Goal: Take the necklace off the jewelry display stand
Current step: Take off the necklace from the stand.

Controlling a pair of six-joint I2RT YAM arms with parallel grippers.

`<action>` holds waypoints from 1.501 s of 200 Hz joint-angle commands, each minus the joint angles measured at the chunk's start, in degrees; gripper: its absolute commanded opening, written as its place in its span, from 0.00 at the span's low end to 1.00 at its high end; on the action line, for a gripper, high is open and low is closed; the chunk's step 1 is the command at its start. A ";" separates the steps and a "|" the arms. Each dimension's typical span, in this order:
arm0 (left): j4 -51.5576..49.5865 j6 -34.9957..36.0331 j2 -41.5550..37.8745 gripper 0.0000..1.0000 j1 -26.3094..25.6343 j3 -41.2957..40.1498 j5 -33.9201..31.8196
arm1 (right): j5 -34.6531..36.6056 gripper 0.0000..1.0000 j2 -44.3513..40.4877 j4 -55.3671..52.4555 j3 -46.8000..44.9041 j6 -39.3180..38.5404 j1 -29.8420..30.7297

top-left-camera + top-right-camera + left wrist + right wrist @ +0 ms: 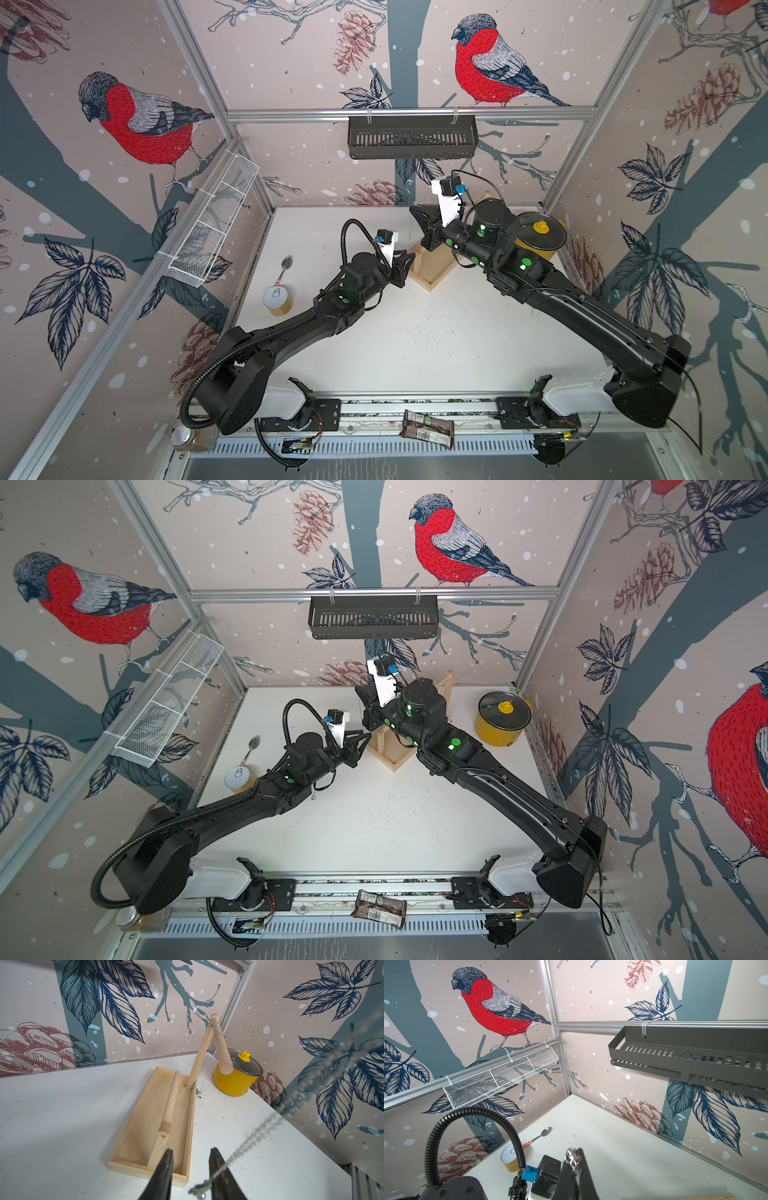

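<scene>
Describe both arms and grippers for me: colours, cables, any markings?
The left arm and right arm are black, with glowing green dots and white base housings. Each wrist carries a white camera bracket with a blue connector. A corrugated black conduit runs along the left arm only. The left gripper and right gripper have black tapered fingers.

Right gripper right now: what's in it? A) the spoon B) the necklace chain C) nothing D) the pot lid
B: in the right wrist view the right gripper is shut with the silver links of the necklace chain pinched at its tips, while the spoon lies on the table.
</scene>
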 commanded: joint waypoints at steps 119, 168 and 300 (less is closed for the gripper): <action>2.49 0.45 -2.67 0.29 0.12 -0.95 0.52 | 0.60 0.04 0.19 1.13 -0.48 -0.78 0.32; 2.39 0.38 -2.33 0.26 0.14 -0.90 1.01 | 0.62 0.04 0.01 1.31 -0.72 -0.73 0.42; 1.05 0.84 -3.46 0.20 0.12 -0.85 2.28 | 1.39 0.04 -0.08 1.53 -1.05 -0.79 0.54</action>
